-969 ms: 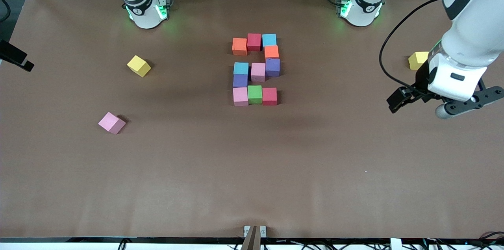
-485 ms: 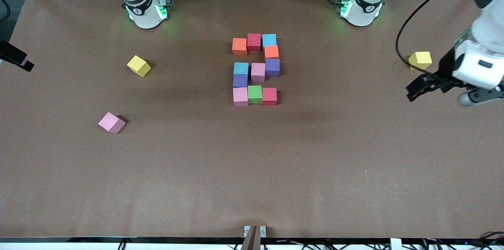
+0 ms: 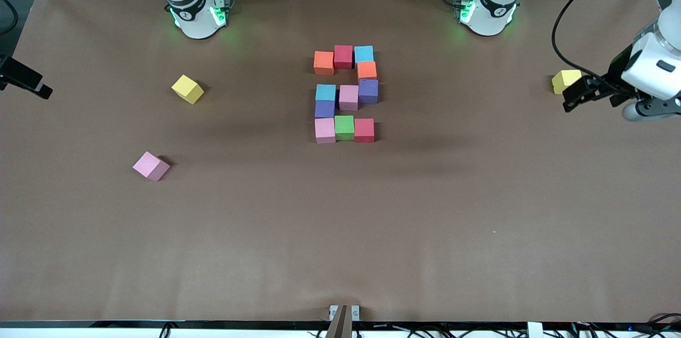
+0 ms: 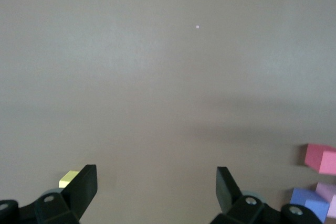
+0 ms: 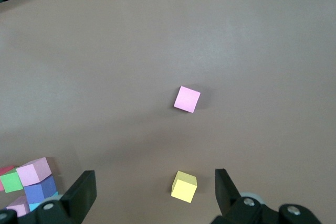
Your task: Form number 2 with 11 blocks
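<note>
Eleven blocks lie together mid-table in the shape of a 2: orange (image 3: 323, 62), red (image 3: 343, 56), light blue (image 3: 364, 54), orange (image 3: 366, 70), purple (image 3: 368, 91), pink (image 3: 348, 97), light blue (image 3: 325, 92), purple (image 3: 324, 109), pink (image 3: 325, 130), green (image 3: 344, 128), red (image 3: 364, 130). My left gripper (image 3: 572, 95) (image 4: 156, 179) is open and empty, up in the air beside a yellow cube (image 3: 564, 81) at the left arm's end. My right gripper (image 5: 155, 182) is open and empty, high over the table; part of the shape (image 5: 31, 182) shows at its view's edge.
A loose pink cube (image 3: 151, 166) (image 5: 187, 99) and a second yellow cube (image 3: 187, 88) (image 5: 184, 187) lie toward the right arm's end. The left wrist view shows a sliver of yellow cube (image 4: 68, 178) and a red block (image 4: 321, 158).
My left gripper has moved toward the left arm's end of the table and toward the bases, ending beside the yellow cube. The blocks have not moved.
</note>
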{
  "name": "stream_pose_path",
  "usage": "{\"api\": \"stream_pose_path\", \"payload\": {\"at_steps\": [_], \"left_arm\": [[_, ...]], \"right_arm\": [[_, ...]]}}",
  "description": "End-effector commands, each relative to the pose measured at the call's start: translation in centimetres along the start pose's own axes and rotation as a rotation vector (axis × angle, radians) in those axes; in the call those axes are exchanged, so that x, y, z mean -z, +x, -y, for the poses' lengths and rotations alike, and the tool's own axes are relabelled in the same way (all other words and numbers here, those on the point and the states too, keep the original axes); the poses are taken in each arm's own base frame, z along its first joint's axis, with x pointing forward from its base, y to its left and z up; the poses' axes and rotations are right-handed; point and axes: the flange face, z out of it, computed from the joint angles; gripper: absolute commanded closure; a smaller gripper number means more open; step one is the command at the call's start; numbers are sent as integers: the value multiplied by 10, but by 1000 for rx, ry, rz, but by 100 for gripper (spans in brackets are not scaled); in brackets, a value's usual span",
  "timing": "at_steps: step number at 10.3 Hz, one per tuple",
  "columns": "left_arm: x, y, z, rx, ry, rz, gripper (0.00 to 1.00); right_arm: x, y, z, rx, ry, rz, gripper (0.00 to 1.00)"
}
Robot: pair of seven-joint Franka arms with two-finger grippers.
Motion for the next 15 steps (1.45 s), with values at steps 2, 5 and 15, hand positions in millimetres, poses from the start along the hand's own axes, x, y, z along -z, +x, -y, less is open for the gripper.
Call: {"api": "stream_pose_path", "payload": {"at_steps": [2, 5, 15], "left_arm": [[9, -20, -5, -119, -21, 28, 0], [18, -19, -8, -139, -28, 13, 0], [33, -22, -16, -147, -90, 10, 0]], "right_arm": [[4, 0, 0, 3, 8, 3, 0], [1, 0, 3, 13, 6, 8, 0], [-9, -5, 20, 75, 1, 45, 0]]}}
